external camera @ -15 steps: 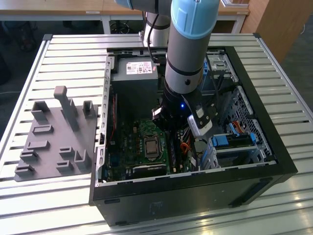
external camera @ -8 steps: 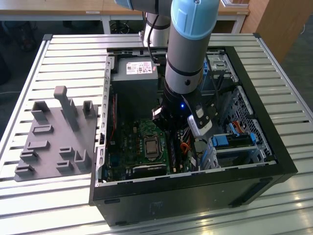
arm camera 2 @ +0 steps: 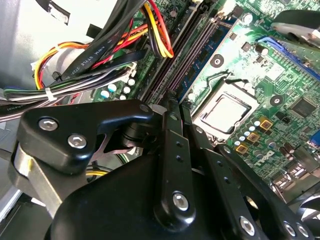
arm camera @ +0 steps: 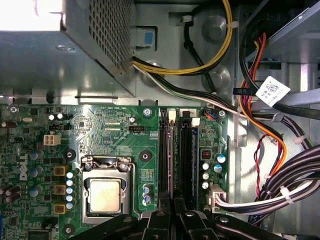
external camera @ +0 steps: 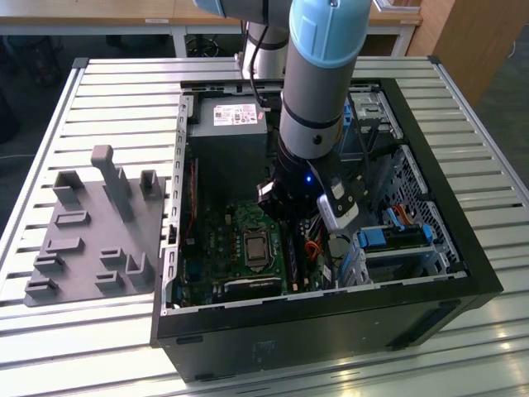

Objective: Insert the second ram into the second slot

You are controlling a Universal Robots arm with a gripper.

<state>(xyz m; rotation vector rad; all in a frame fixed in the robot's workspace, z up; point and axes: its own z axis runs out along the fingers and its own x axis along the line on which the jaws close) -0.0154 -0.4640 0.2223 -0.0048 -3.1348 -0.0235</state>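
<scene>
2 memory slots (arm camera: 178,155) lie under the pincer (arm camera: 172,204); its grip cannot be told.

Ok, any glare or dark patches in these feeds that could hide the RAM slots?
In the first wrist view, glare blows out the power supply's corner, but the RAM slots are evenly lit. In the second wrist view, the gripper is a dark mass in the foreground, and the board is bright near the CPU socket. In the exterior view, the arm covers part of the case interior.
</scene>
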